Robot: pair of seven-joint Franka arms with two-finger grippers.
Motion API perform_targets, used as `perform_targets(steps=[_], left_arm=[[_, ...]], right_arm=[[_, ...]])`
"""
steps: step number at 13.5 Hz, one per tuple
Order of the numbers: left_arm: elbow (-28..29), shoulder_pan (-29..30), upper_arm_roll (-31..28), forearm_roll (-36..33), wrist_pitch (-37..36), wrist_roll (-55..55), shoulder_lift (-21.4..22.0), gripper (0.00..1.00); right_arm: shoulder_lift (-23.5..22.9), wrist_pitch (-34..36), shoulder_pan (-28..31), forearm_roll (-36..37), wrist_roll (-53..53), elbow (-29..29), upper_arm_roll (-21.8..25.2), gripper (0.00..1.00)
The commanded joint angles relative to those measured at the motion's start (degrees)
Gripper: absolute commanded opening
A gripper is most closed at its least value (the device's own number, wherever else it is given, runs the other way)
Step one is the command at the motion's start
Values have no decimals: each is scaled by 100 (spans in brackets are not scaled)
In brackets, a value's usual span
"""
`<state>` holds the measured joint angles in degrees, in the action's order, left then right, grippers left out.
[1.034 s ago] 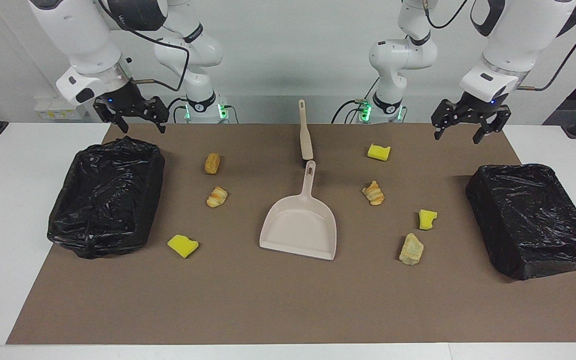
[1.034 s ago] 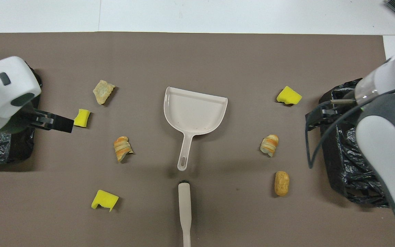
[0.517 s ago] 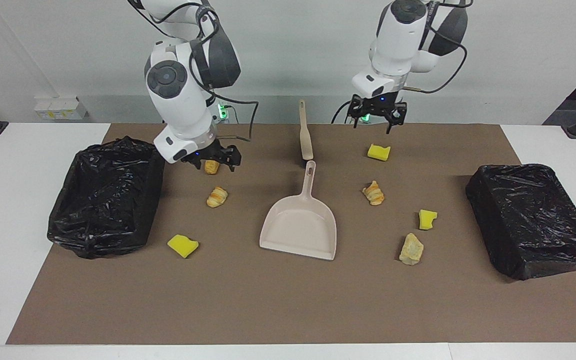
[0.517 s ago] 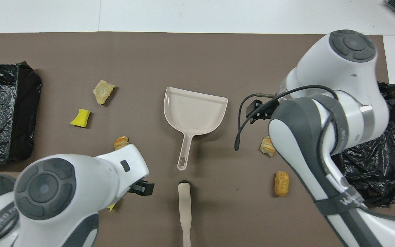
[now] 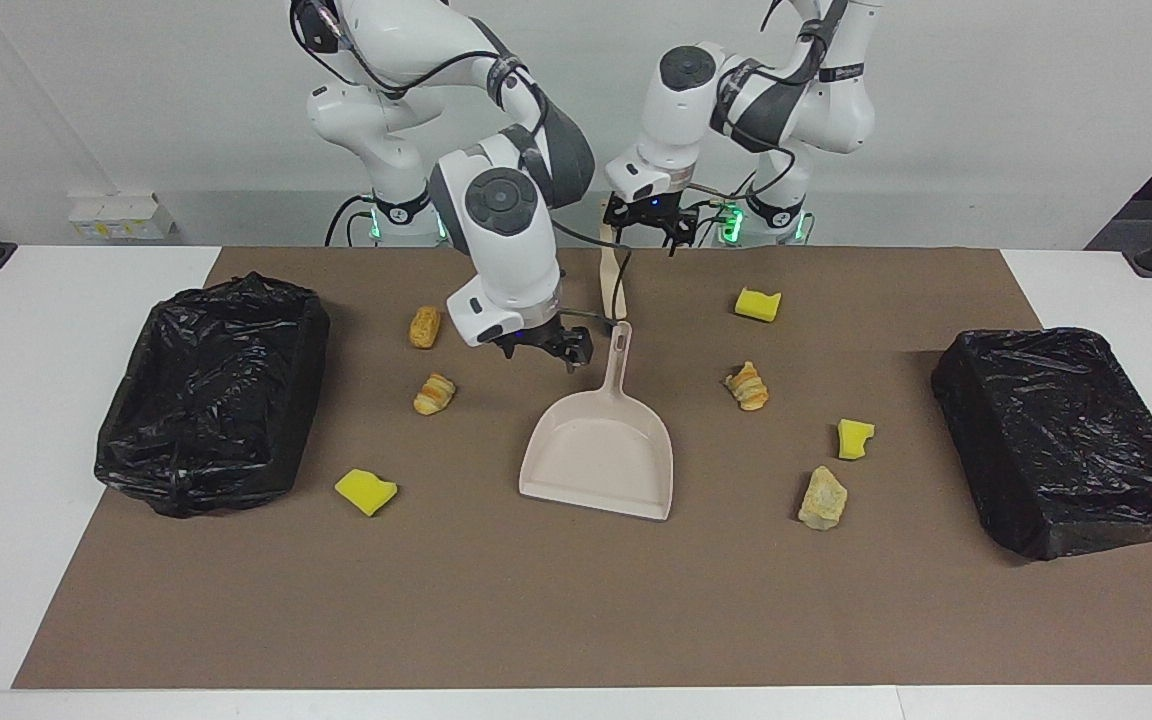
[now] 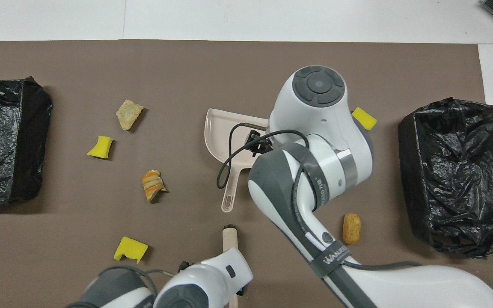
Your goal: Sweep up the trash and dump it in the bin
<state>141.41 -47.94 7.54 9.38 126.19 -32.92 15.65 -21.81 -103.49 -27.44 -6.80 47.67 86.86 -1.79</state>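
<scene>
- Right gripper [image 5: 542,347] hangs open just beside the dustpan [image 5: 601,448] handle, which points toward the robots.
- Left gripper [image 5: 648,222] hovers open over the brush [image 5: 608,281] handle, lying lengthwise toward the robots.
- Trash bits [image 5: 434,393] lie scattered either side of the dustpan, between two black-lined bins [image 5: 211,392].

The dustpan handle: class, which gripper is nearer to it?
Right. The right gripper hangs open beside the dustpan handle; the left gripper is open over the brush, which lies nearer the robots.
</scene>
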Motion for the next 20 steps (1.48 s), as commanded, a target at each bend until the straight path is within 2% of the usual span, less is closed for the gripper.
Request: perform_targets(steps=[1, 4, 5, 6, 7, 8, 9, 10, 13, 15, 16, 17, 18, 20], left_arm=[[343, -732, -121, 72, 485, -731, -122, 100], [430, -1015, -121, 72, 512, -944, -264, 87], [457, -1120, -121, 81, 521, -953, -282, 86], [466, -1173, -121, 81, 495, -1005, -290, 79], [466, -1173, -121, 81, 494, -1075, -299, 66], [466, -1173, -121, 81, 451, -1111, -291, 45], [466, -1173, -121, 81, 390, -1094, -291, 12], [457, -1147, -129, 90, 337, -1032, -291, 2], [440, -1094, -182, 81, 231, -796, -238, 0], [379, -815, -200, 81, -625, 158, -20, 0], [361, -613, -200, 81, -1144, 659, 226, 0], [369, -341, -200, 81, -1523, 1073, 489, 0], [369, -25, -209, 73, -1927, 1652, 735, 0], [395, 739, -200, 72, -2684, 3022, 1132, 0]], right_arm=[[-288, -126, -322, -41, 627, -213, 21, 100], [-472, -373, -797, 12, 1191, -178, 30, 100], [-490, -547, -894, 47, 1244, -152, 21, 100], [-491, -732, -921, 73, 1280, -100, 21, 100], [-491, -803, -939, 91, 1280, 31, 21, 100], [-482, -943, -939, 82, 1289, 146, 12, 100], [-438, -1075, -939, 73, 1280, 312, 12, 100], [-438, -1163, -939, 73, 1289, 392, 12, 100], [-368, -1314, -939, 64, 1210, 665, 12, 92], [-272, -1296, -939, 30, 1184, 849, 3, 76], [-219, -1244, -956, 21, 1183, 920, 3, 73], [-210, -1182, -1035, 12, 1183, 929, 3, 66], [-183, -1147, -1053, -6, 1175, 938, -5, 50], [-157, -972, -1062, 3, 809, 929, -5, 4]])
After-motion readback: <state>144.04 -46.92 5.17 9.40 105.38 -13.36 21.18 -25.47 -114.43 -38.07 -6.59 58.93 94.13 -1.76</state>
